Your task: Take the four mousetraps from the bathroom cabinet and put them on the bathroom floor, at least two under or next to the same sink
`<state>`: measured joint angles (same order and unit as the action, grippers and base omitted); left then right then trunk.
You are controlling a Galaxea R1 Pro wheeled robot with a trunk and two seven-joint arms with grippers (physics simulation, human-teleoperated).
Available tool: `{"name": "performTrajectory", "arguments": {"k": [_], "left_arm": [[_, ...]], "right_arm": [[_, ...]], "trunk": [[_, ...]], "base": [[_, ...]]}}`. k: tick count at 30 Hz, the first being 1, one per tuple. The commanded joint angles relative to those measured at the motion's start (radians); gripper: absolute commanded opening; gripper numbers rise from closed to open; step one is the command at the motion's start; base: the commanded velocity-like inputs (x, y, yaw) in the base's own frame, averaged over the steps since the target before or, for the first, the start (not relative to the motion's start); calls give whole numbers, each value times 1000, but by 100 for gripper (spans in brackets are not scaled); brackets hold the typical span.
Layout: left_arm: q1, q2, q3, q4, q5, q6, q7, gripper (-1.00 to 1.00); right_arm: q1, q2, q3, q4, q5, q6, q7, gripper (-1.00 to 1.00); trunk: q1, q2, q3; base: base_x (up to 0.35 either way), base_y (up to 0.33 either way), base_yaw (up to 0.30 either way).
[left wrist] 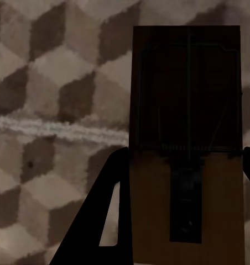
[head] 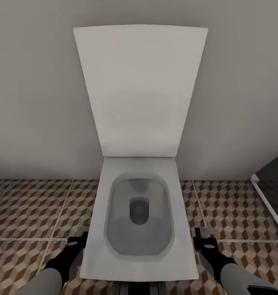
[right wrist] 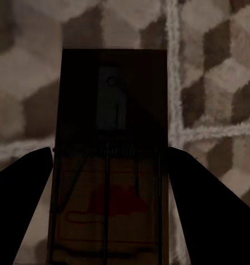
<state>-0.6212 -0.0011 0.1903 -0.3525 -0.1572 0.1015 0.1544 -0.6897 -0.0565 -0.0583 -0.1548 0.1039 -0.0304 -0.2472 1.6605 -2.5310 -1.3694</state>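
Observation:
In the left wrist view, a brown wooden mousetrap with dark wire parts sits between the dark fingers of my left gripper, which is shut on it above the cube-patterned bathroom floor. In the right wrist view, a second mousetrap, with a red mark on its board, is clamped the same way in my right gripper. In the head view, the left gripper and the right gripper hang low on either side of a toilet, over the tiled floor. The cabinet and sink are out of view.
A white toilet with its lid raised stands straight ahead against a plain grey wall. At the right edge is a dark panel with a white frame. Tiled floor lies open on both sides of the toilet.

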Motion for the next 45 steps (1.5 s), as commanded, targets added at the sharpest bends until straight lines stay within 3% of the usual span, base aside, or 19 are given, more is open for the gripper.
{"name": "performTrajectory", "arguments": {"k": [1, 4, 22, 45], "left_arm": [[0, 0, 3, -2, -12, 6, 2, -100], [0, 0, 4, -2, -12, 6, 2, -100], [0, 0, 5, 0, -10, 6, 2, -100], [0, 11, 7, -2, -10, 4, 2, -100]], "right_arm": [[-1, 0, -6, 4, 11, -3, -2, -100], [-1, 1, -6, 12, 12, -5, -2, -100], [-1, 0, -6, 22, 11, -6, 22, -100], [-1, -6, -6, 21, 13, -6, 32, -100]], "trunk": [[0, 0, -1], [0, 0, -1], [8, -4, -70], [8, -4, -70]], "base": [[0, 0, 0], [0, 0, 0], [0, 0, 0], [0, 0, 0]]}}
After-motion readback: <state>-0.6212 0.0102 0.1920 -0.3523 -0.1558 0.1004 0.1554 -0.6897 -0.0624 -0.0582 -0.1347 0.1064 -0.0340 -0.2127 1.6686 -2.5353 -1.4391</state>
